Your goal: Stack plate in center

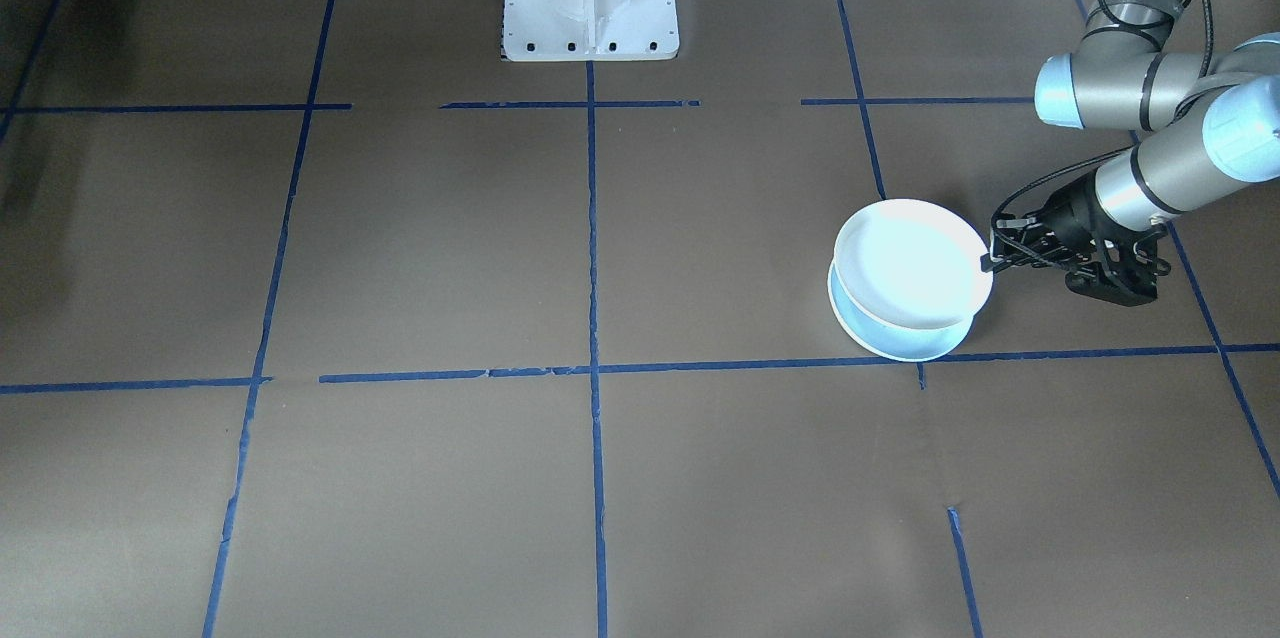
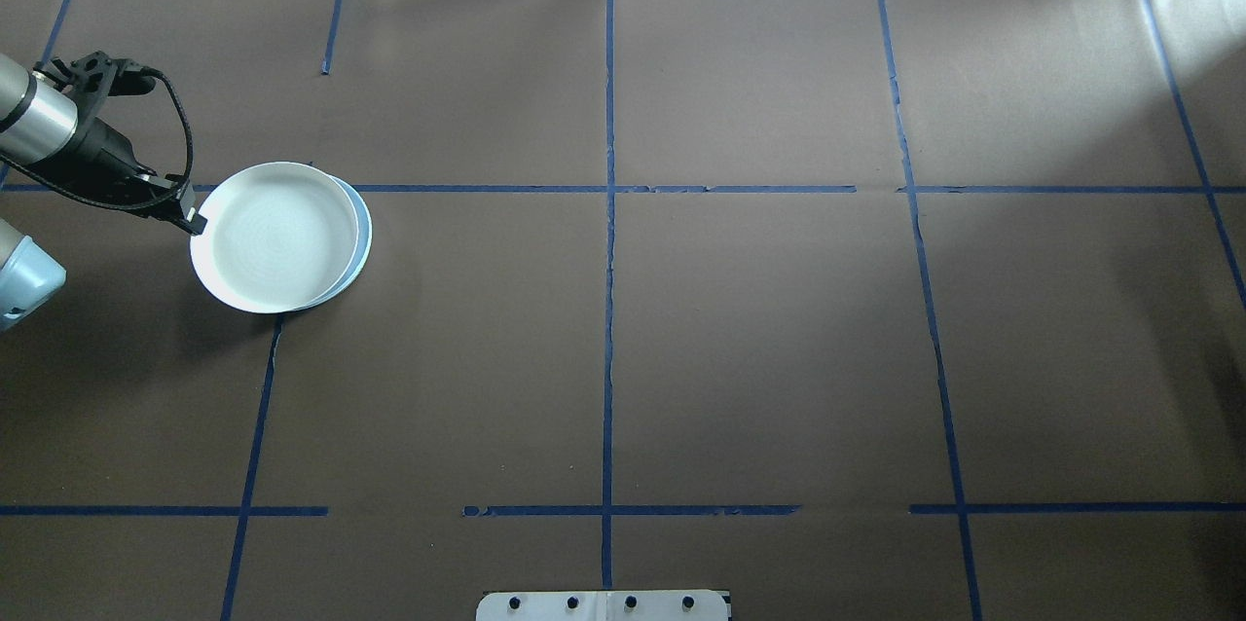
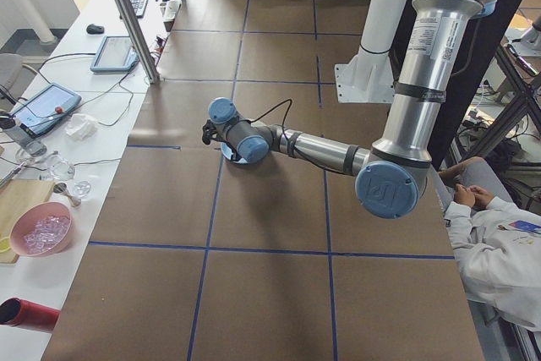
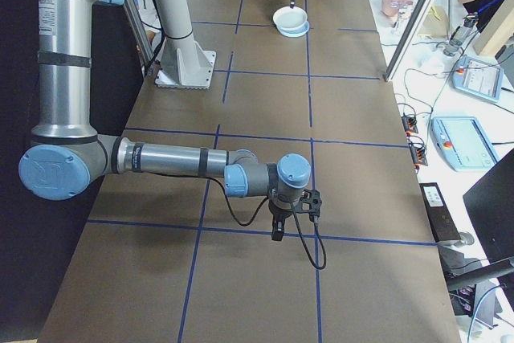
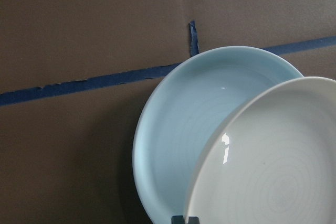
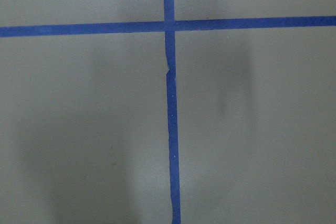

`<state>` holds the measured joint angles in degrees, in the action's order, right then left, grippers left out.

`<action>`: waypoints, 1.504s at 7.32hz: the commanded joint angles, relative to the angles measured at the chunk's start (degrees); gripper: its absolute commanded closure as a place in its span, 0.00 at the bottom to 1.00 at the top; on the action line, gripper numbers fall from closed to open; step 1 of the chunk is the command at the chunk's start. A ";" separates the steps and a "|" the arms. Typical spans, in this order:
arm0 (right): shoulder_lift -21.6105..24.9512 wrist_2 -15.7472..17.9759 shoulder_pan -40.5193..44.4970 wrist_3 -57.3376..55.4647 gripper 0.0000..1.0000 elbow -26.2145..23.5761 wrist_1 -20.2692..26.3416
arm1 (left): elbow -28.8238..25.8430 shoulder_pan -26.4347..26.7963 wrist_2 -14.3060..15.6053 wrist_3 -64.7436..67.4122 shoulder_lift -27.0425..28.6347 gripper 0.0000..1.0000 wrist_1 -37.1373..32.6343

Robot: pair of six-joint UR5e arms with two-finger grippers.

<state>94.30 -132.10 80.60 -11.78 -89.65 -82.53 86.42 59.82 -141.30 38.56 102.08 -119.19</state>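
White plate (image 5: 273, 161) nearest the left wrist lens, cut off at right and bottom edges, overlapping and hiding part of the light blue plate (image 5: 178, 129) beneath. Left gripper (image 1: 990, 258) pinched on the white plate's rim, far toward the table's (image 2: 681, 329) left side. Right gripper (image 4: 277, 234) seen only from the side; open or closed, cannot tell.

Pale blue round ceramic plate (image 2: 362, 241) mostly hidden under white round ceramic plate (image 2: 275, 237); cropped by left wrist frame edge.
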 commanded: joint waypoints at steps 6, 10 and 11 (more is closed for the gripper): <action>0.00 0.00 0.00 0.00 0.00 0.00 0.00 | -7.13 0.91 -1.61 2.48 3.65 1.00 -4.12; 0.00 0.00 0.00 0.00 0.00 0.00 0.00 | -7.58 0.82 -1.70 2.48 3.92 0.28 -4.12; 0.00 0.00 0.00 0.00 0.00 0.00 0.00 | -7.58 0.82 -1.61 2.31 3.83 0.22 -4.12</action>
<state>94.31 -132.10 80.61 -11.78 -89.65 -82.53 78.90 60.65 -142.98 41.00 105.95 -123.31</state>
